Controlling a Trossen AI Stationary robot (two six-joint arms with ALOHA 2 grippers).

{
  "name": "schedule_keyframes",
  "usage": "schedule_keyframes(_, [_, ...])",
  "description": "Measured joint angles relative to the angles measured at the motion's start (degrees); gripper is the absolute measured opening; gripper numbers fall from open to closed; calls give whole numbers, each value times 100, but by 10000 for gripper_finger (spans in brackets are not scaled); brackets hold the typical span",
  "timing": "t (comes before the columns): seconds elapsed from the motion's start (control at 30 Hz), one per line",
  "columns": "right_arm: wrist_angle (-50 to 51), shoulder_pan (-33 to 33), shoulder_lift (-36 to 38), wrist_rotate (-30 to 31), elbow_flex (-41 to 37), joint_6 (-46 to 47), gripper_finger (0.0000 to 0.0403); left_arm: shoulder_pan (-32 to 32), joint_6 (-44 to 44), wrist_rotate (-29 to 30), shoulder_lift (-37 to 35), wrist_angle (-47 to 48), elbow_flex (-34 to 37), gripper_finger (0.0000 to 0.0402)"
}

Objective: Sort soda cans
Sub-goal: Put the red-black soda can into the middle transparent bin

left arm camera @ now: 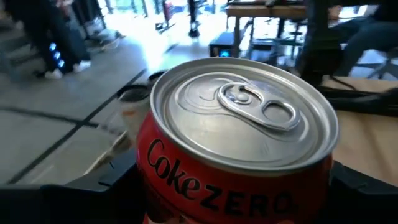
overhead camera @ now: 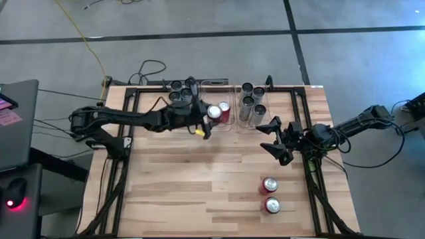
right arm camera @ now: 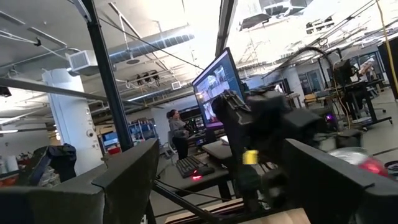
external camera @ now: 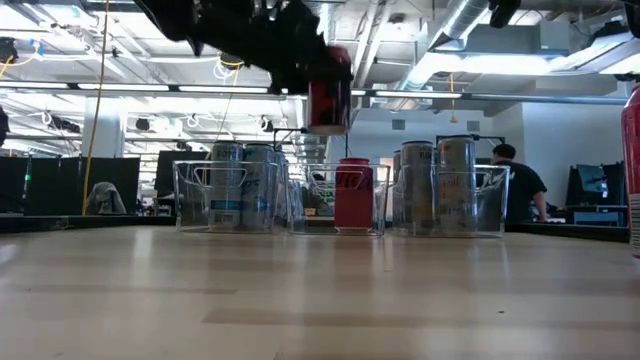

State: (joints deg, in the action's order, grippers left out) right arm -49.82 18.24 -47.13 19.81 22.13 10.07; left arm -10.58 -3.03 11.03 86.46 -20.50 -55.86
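A: Cans? Where's the red one?
B: Pinched in the left hand (overhead camera: 211,119), that red can (overhead camera: 214,113) hangs above the middle bin (external camera: 336,205), clear of the surface (overhead camera: 199,192).
A: And the right hand (overhead camera: 275,137)?
B: Spread, holding nothing, beside the bin's silver-can neighbour (overhead camera: 251,103); two more red cans (overhead camera: 269,195) stand well apart from the middle bin.

Most of the wooden table (overhead camera: 186,192) is left bare, so wide room is given there. The far edge is blocked by three clear bins (external camera: 335,200) holding cans. Two red cans (overhead camera: 269,185) stand in the way near the right edge.
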Motion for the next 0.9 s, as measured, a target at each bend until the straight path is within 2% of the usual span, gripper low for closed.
schedule_keyframes(0.2, [2,2,0,0,0,0,359,-503,168,-176,575,-482,0,295])
schedule_keyframes(0.37, [8,2,0,1,0,-2,359,-782,230,-347,1012,-474,0,295])
schedule_keyframes(0.67, [32,0,0,2,0,-7,359,-893,324,-376,1380,-636,0,295])
schedule_keyframes(0.9, [31,4,0,2,0,-4,359,-893,523,-208,1407,-631,9,295])
